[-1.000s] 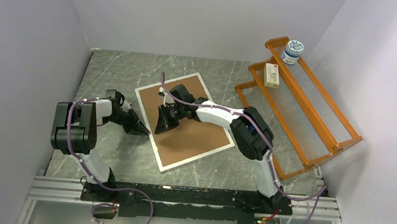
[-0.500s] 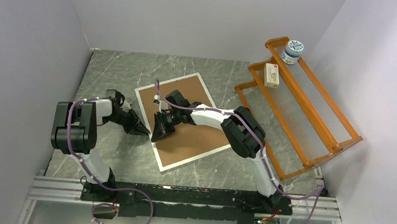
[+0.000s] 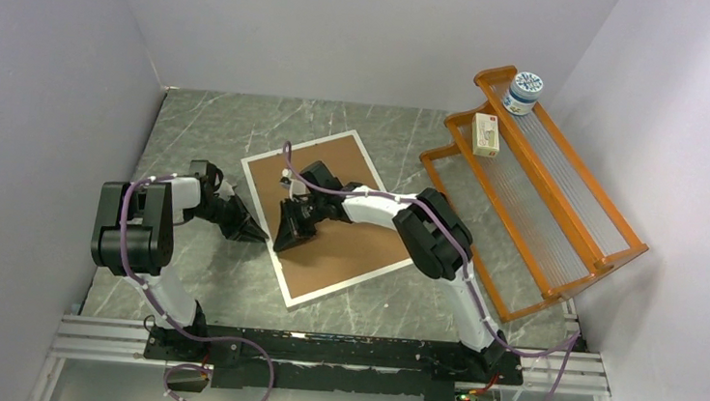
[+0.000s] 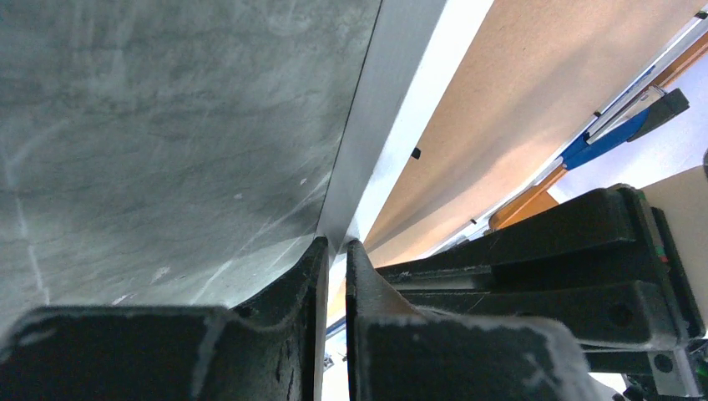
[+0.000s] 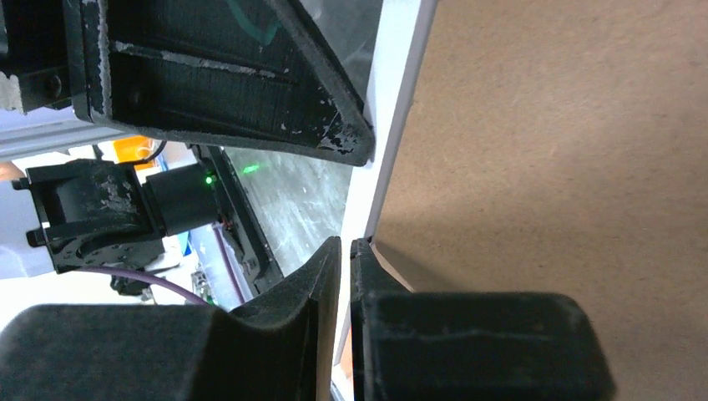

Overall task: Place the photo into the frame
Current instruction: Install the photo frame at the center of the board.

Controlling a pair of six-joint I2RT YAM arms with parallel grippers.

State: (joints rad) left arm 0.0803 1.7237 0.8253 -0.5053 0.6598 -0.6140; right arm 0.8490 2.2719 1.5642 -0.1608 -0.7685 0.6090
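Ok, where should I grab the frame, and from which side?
Probably the thin white rim along the left long edge of the frame, coming in low from the left over the table. It lies flat with the brown backing board up, so only that edge gives jaws something to close on.

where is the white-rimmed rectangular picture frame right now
Top view: the white-rimmed picture frame lies askew at centre, brown board up, the left gripper at its left rim, the right gripper over it, the orange wooden rack to its right.
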